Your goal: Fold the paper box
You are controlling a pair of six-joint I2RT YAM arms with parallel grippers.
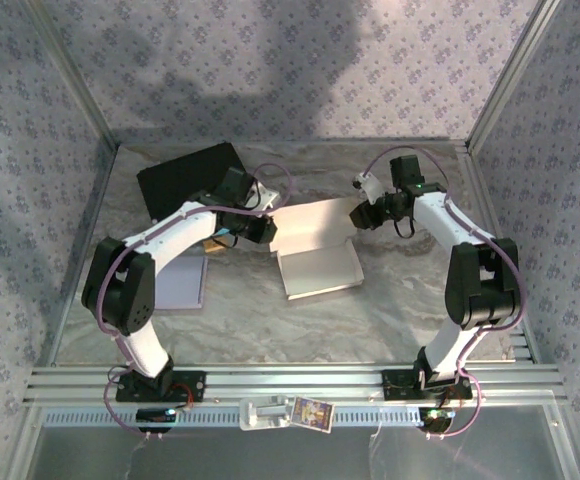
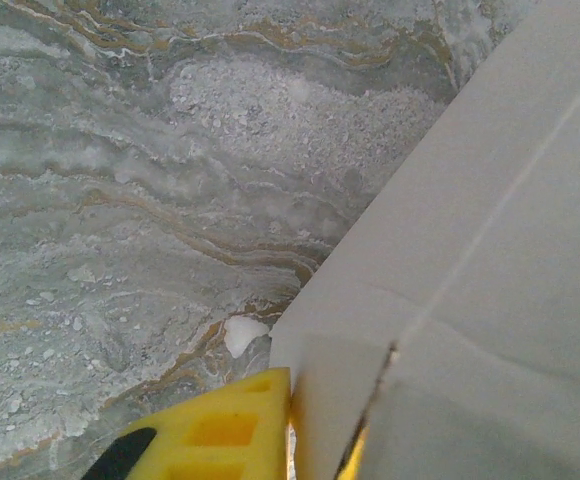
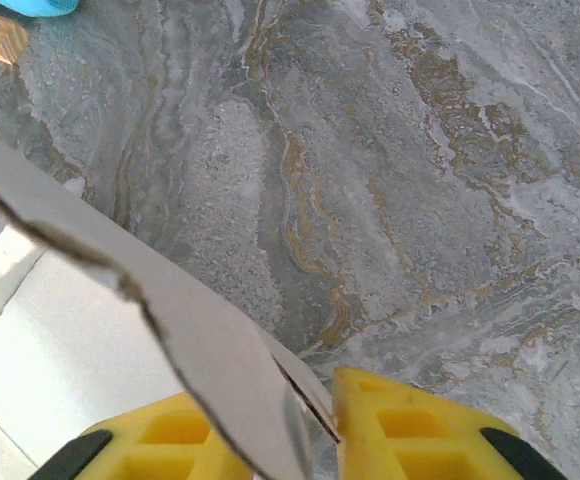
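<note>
One paper box (image 1: 315, 262) lies mid-table (image 1: 270, 330), with two grippers closing on it: the left gripper (image 1: 268, 232) is about to pinch its left wall, the right gripper (image 1: 362, 214) its right flap. Both sides should probably rise together, creasing along the scores without tearing. At left are one black panel (image 1: 185, 178) and one lilac sheet (image 1: 182, 283).

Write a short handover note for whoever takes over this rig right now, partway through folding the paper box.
Left claw: closing on the left edge of the paper box.
Right claw: closing on a flap at the box's right side.
Box: white, mid-table between the arms, its near part folded up into a shallow tray.
Done: both sides between the fingers; some walls appear raised.
Left: fold the flaps in and finish the box, which does not look closed yet.
</note>
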